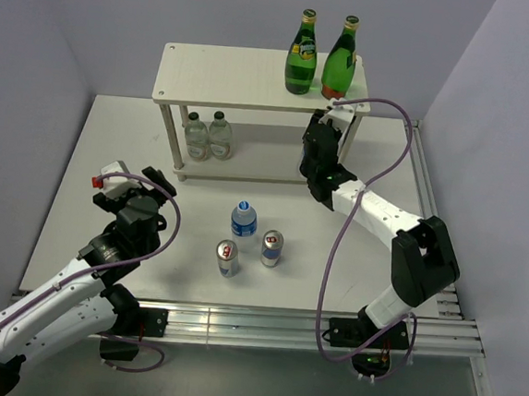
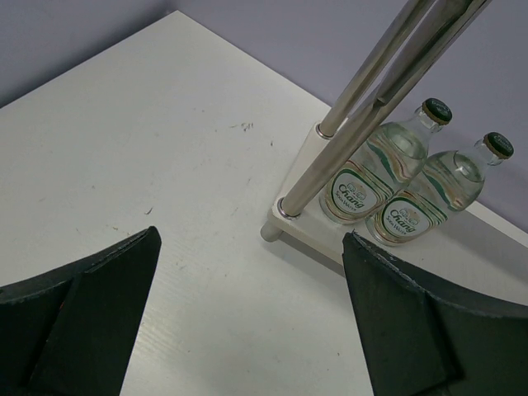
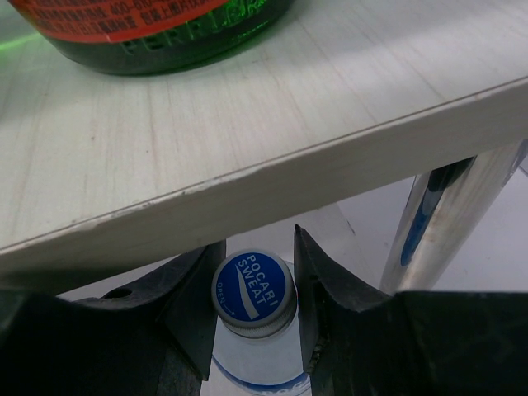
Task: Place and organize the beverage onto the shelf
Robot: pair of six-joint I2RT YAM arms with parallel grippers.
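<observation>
Water bottle (image 3: pixel 253 290) in R tool (image 3: pixel 256 268), under shelf (image 3: pixel 247 132) top

2 green bottles (image 1: pixel 302 58) stand upright on the shelf (image 1: pixel 229 74) (right end).

top: overhead, facing down; both wrists: close, low; shared: shelf (image 1: pixel 238 77)

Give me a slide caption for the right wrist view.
Right end effector grips Pocari bottle under the shelf top, green bottle above.
</observation>
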